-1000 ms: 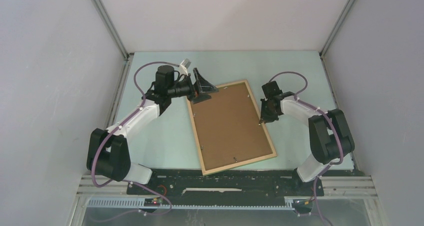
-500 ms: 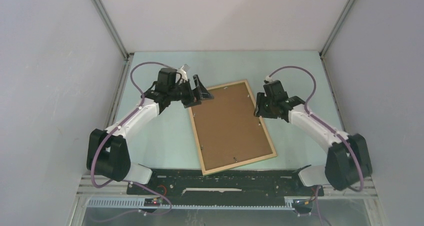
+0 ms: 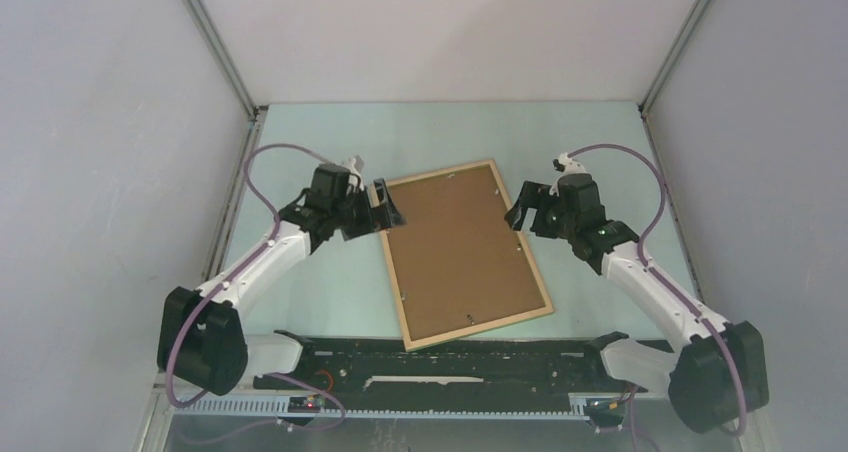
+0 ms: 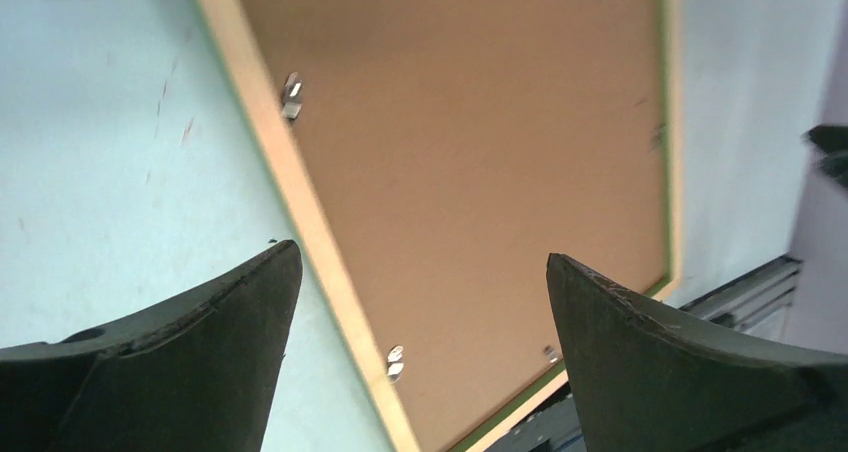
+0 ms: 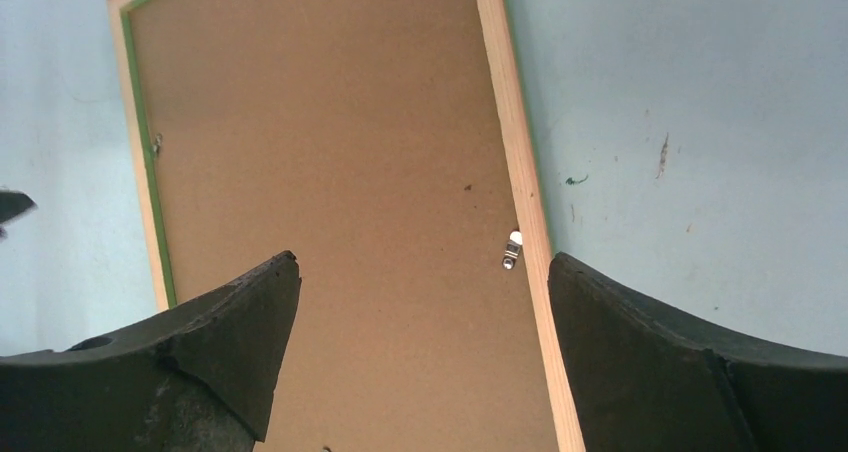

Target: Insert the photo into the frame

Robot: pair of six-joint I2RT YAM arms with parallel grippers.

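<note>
I am looking down at the frame (image 3: 480, 328), which is lying flat on the pale green counter (image 3: 600, 142) between my two arms, turned at a slant so that one short end is pointing toward the back wall. Its light wood face is showing upward, and a thin green edge is peeking along the rails in my wrist views. The photo (image 3: 460, 247) is sitting inside the frame with its plain brown board back facing up, filling the opening from rail to rail. Small metal clips (image 5: 512, 249) are showing along the inner edges of the rails; whether they are pressing on the board, I cannot tell.

My left fingers (image 3: 372, 212) are hanging spread wide just beside the far left corner of the frame, gripping nothing and not touching it. My right fingers (image 3: 527, 207) are likewise standing wide apart near the far part of the right rail, with nothing between them. Both wrist cameras are looking between the dark fingertips onto the brown board and the wood rail below.
</note>
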